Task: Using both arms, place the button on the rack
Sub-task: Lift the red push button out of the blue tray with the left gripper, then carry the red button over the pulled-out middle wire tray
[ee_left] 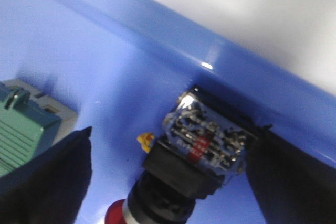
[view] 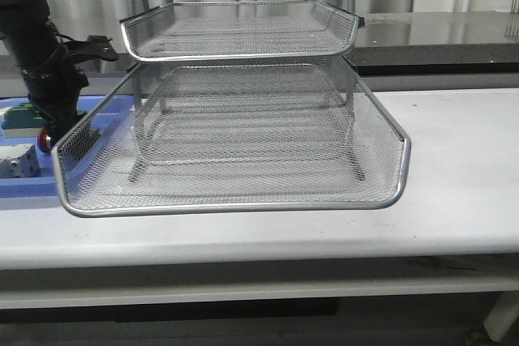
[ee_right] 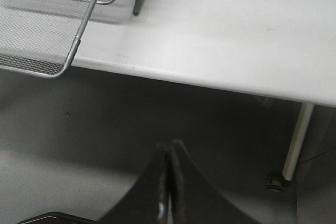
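The button [ee_left: 199, 156] lies in the blue tray [ee_left: 105, 61], with its red cap, black body and clear rear block showing. My left gripper [ee_left: 178, 140] is open and straddles it, with one black finger [ee_left: 47, 182] well apart on one side and the other finger [ee_left: 294, 177] close against the rear block. In the front view the left arm [view: 40, 54] reaches down into the tray left of the silver wire rack [view: 235, 204]. My right gripper [ee_right: 169, 150] is shut and empty, beyond the table's front edge; the rack's corner [ee_right: 58, 66] shows far from it.
A green block [ee_left: 21, 135] lies in the blue tray beside the left finger; it also shows in the front view [view: 18, 119], with a white boxy part [view: 20, 164] nearer the front. The white table [view: 462, 160] extends right of the rack. A table leg [ee_right: 296, 140] stands near the right gripper.
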